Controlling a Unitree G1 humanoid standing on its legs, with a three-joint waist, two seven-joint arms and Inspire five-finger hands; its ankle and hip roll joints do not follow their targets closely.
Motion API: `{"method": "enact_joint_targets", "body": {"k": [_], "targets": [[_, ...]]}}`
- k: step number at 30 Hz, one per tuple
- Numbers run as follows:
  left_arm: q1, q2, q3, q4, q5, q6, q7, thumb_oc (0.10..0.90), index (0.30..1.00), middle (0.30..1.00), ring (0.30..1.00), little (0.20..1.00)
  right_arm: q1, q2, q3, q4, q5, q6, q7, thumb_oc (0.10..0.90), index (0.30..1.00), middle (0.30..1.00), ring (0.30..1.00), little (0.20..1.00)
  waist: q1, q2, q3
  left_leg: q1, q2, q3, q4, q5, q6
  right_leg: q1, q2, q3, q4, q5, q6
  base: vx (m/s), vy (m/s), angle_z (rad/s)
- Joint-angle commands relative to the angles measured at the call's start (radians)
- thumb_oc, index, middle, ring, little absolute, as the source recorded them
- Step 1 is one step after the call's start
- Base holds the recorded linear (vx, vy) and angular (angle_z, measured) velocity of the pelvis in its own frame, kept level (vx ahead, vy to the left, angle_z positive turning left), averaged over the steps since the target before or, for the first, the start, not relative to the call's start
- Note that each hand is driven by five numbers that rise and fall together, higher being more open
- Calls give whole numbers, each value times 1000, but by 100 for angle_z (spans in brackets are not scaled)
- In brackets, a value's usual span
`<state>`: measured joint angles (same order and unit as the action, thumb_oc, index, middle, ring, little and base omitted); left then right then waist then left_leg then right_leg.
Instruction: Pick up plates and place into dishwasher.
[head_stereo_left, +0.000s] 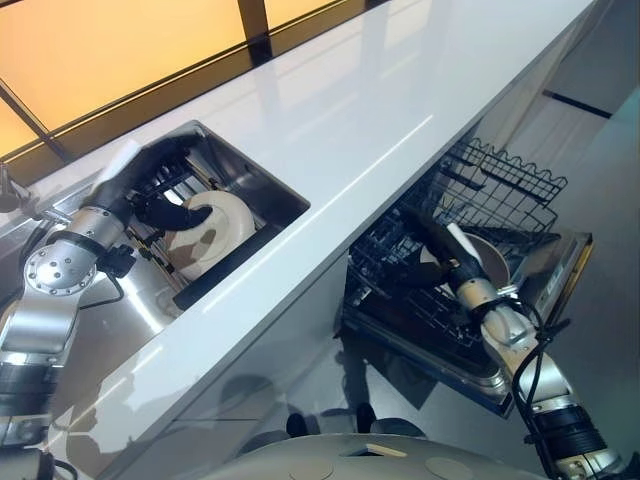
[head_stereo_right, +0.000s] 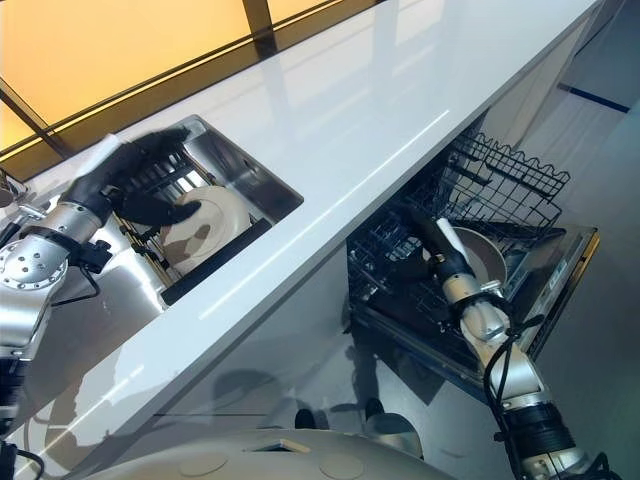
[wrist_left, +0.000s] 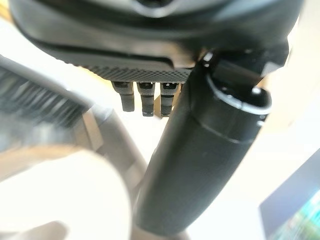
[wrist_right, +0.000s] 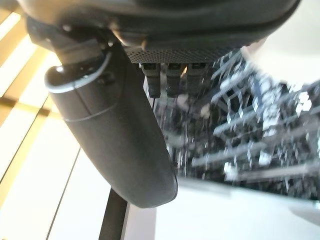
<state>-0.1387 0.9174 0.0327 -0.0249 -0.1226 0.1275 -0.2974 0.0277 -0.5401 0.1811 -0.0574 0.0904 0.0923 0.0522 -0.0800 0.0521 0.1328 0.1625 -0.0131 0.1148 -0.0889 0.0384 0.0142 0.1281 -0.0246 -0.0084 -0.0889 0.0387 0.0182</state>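
Two plates: one white plate (head_stereo_right: 205, 222) stood on edge among the rack wires in the sink (head_stereo_right: 262, 180); a second plate (head_stereo_right: 482, 252) stood in the pulled-out dishwasher rack (head_stereo_right: 500, 190).
Left hand (head_stereo_right: 135, 175): over the sink, fingers open at the upper rim of the sink plate; not yet a grip, the plate not yet lifted clear.
Right hand (head_stereo_left: 447, 248): low in the dishwasher rack against the second plate; the fingers were apart, not closed on it.
Handling, judged: glazed ceramic, stiff, moderately heavy for its size, brittle; it would chip against steel or wire.
Surface, judged: smooth and glossy, likely slippery if wet.
Hold point, judged: at the rim, thumb on one face and fingers behind, near the top edge so that it hangs plumb.
Risk, judged: rim catching a rack wire on withdrawal.
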Motion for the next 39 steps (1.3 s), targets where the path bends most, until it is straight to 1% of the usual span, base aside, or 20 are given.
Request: {"method": "enact_joint_targets", "body": {"k": [1,3,6,9,12,14,17,20,22,28,31,32,34,35,37,39], "targets": [[-197,100,-42,140,-25,44,-8,800,900,900,900,900,-142,-75,12,-115,49,-73,-49,800,900,900,900,900,-3,8,-66,-26,-62,-16,5,-44,3,-45,-3,-27,74,-25,92,0,0,0],[-218,115,-59,192,-33,39,-15,800,900,900,900,900,-143,-82,18,-113,55,-77,-54,800,900,900,900,900,-5,12,-65,-27,-62,-14,7,-43,2,-46,-2,-26,72,-23,92,0,0,0],[-235,134,-68,229,-34,50,-37,800,900,900,900,900,-135,-93,15,-122,65,-81,-50,800,900,900,900,900,-12,16,-63,-31,-61,-8,8,-42,3,-48,1,-20,71,-24,92,-12,-9,-5],[-263,142,-88,280,-26,43,-50,800,900,900,900,900,-133,-104,16,-126,79,-87,-40,800,900,900,900,900,-21,19,-62,-32,-60,-4,10,-42,4,-51,4,-15,76,-26,90,0,0,0],[-330,147,-129,342,0,32,-20,800,900,900,900,900,-150,-107,35,-134,91,-84,-34,800,900,900,900,900,-30,22,-60,-32,-61,-2,10,-42,4,-54,7,-8,81,-28,89,0,0,0],[-388,153,-158,390,38,17,37,800,900,900,900,900,-164,-105,53,-140,98,-78,-32,800,900,900,900,900,-37,24,-60,-32,-62,0,10,-42,5,-54,8,-2,82,-29,89,38,-12,-3],[-487,167,-207,482,62,-2,83,800,900,900,900,900,-169,-101,74,-145,108,-70,-27,800,900,900,900,900,-49,27,-63,-34,-63,5,9,-43,4,-57,9,7,81,-29,91,55,-16,-6],[-549,174,-238,537,51,-9,90,800,900,900,900,900,-164,-93,88,-146,103,-62,-27,800,900,900,900,900,-59,30,-64,-36,-63,9,6,-42,4,-61,11,14,78,-26,92,41,-15,-5],[-579,173,-256,558,34,4,79,800,900,900,900,900,-154,-90,92,-148,102,-59,-33,800,900,900,900,900,-66,31,-63,-36,-63,13,5,-44,5,-64,13,20,76,-24,93,51,-15,-1],[-599,158,-292,602,-31,17,42,800,900,900,900,900,-118,-87,98,-155,103,-59,-13,800,900,900,900,900,-89,36,-50,-40,-65,19,3,-47,9,-75,21,43,77,-24,94,32,-9,-3],[-605,145,-314,617,-65,41,-13,800,900,900,900,900,-108,-93,100,-162,111,-62,-9,800,900,900,900,900,-99,38,-43,-41,-64,24,2,-47,10,-77,25,51,77,-24,96,41,-8,-6],[-605,139,-331,617,-85,71,-59,800,900,900,900,900,-107,-95,97,-165,114,-62,-7,800,900,900,900,900,-103,40,-38,-41,-64,28,3,-46,10,-79,26,54,78,-23,96,36,-6,-12],[-594,124,-362,618,-66,118,-156,800,900,900,900,900,-106,-100,92,-171,114,-62,-7,800,900,900,900,900,-106,42,-30,-44,-66,31,5,-47,12,-82,29,55,79,-23,96,22,0,-6],[-575,119,-378,609,-72,155,-194,800,900,900,900,900,-106,-103,88,-174,115,-60,-3,800,900,900,900,900,-107,43,-26,-45,-68,31,7,-47,13,-84,30,56,79,-21,96,4,12,-3],[-521,109,-393,578,-64,197,-258,800,900,900,900,900,-105,-112,83,-181,116,-62,0,800,900,900,900,900,-107,46,-15,-47,-71,28,10,-47,15,-87,31,61,78,-19,95,-13,18,-4],[-468,103,-386,541,-37,248,-307,800,900,900,900,900,-99,-122,74,-185,119,-64,0,800,900,900,900,900,-106,48,-8,-46,-73,27,12,-49,16,-84,31,63,74,-18,95,-9,15,-5]]}}
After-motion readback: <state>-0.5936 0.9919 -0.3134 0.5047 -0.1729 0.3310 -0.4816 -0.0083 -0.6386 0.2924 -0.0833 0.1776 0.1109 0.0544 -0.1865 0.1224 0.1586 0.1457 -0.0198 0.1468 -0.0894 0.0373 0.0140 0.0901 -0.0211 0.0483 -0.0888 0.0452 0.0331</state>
